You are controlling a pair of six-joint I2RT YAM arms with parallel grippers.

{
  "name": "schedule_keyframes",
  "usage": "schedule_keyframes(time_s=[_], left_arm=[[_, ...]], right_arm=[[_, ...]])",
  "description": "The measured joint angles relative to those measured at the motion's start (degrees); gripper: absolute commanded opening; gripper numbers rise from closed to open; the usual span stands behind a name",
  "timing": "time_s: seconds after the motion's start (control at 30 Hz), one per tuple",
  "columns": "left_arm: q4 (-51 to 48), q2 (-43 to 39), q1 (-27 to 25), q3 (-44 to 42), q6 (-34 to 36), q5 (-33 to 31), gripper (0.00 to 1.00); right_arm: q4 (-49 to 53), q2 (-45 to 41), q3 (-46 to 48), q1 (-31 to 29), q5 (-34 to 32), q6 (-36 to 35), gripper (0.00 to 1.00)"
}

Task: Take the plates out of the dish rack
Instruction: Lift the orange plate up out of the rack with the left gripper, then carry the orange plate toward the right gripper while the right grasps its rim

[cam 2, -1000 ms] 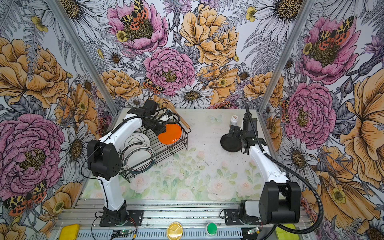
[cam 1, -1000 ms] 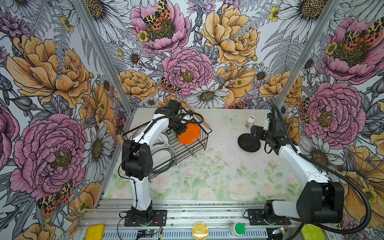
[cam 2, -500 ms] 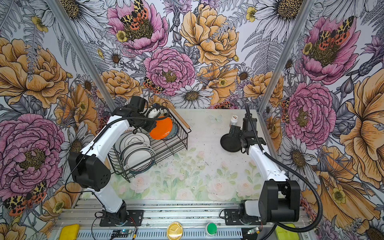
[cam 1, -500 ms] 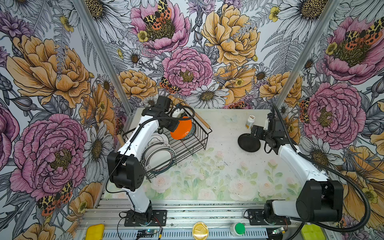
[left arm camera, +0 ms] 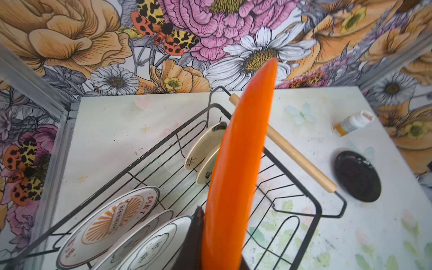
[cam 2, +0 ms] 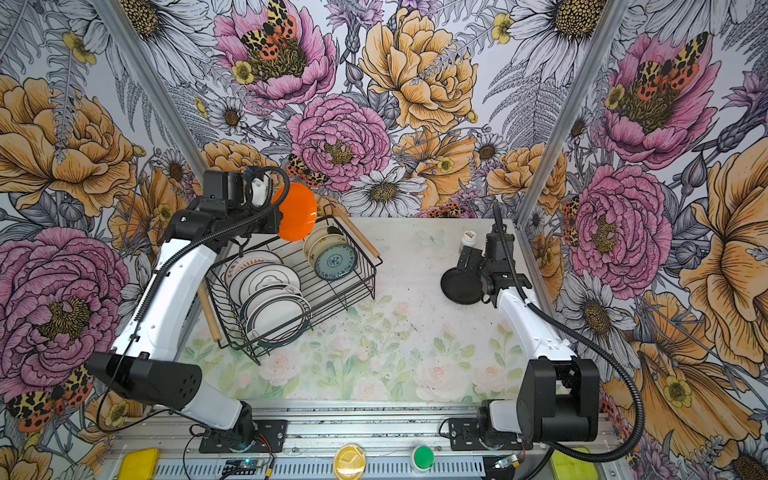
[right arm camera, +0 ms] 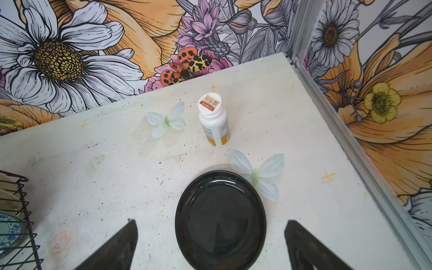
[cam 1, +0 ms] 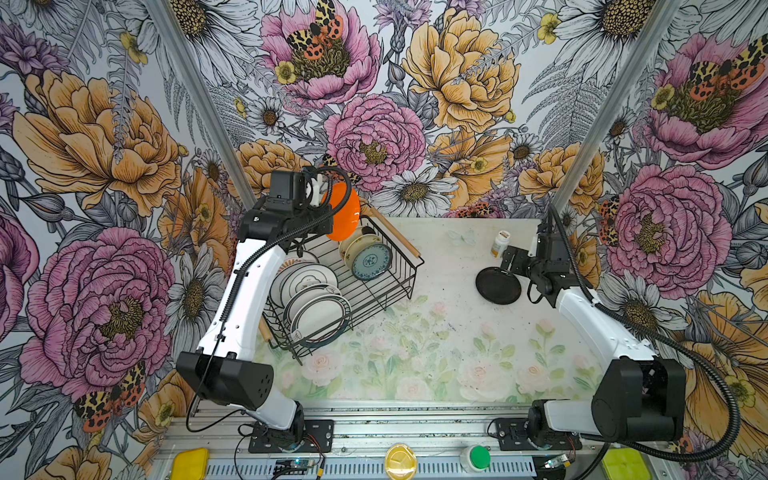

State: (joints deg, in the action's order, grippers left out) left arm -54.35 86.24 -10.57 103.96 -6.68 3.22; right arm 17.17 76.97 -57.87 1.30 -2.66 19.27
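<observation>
**A:** Orange plate [left arm camera: 236, 168] is pinched edge-on in the left gripper [cam 1: 320, 192], hanging just above the dish rack [cam 1: 376, 299]. The other plates [cam 1: 309, 299] stand upright in the rack, below it.

**B:** And the right gripper [right arm camera: 210, 224]?

**A:** Jaws spread wide, holding nothing. Black plate [cam 1: 498, 285] lies flat on the table [right arm camera: 93, 187] just in front of it, pill bottle [right arm camera: 214, 121] standing beyond that.

Plain orange plate [cam 1: 343, 212]; glossy black plate [right arm camera: 221, 219]; blue-patterned plate [cam 1: 371, 261]; orange-rayed white sunburst plate [left arm camera: 112, 217]; black wire dish rack [cam 1: 401, 286], light wood handles [cam 1: 395, 237].
</observation>
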Motion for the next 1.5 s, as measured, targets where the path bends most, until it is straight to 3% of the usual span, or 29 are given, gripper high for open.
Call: schedule_keyframes(time_s=[0.33, 0.67, 0.87, 1.23, 1.5], left_arm=[[19.3, -16.9, -6.6, -25.6, -26.5, -2.5, 0.00], [40.0, -22.1, -18.9, -43.9, -46.6, -4.1, 0.00], [52.5, -14.7, -27.3, -46.6, -53.9, -3.7, 0.00], [68.6, 1.4, -32.2, -45.5, -64.3, 4.0, 0.00], [74.0, 6.1, -34.6, -42.1, -67.0, 9.0, 0.00]], right_arm=[[-2.8, -2.6, 1.5, 0.0, -0.4, 8.6, 0.99], [-9.4, -10.9, 9.6, 0.0, 10.0, 16.9, 0.99], [-16.7, -13.1, 13.8, -1.5, 20.6, 22.0, 0.99], [-24.3, -15.9, 17.2, -4.1, 34.6, 27.0, 0.99], [-26.5, -15.7, 18.1, -6.0, 37.7, 28.8, 0.99]])
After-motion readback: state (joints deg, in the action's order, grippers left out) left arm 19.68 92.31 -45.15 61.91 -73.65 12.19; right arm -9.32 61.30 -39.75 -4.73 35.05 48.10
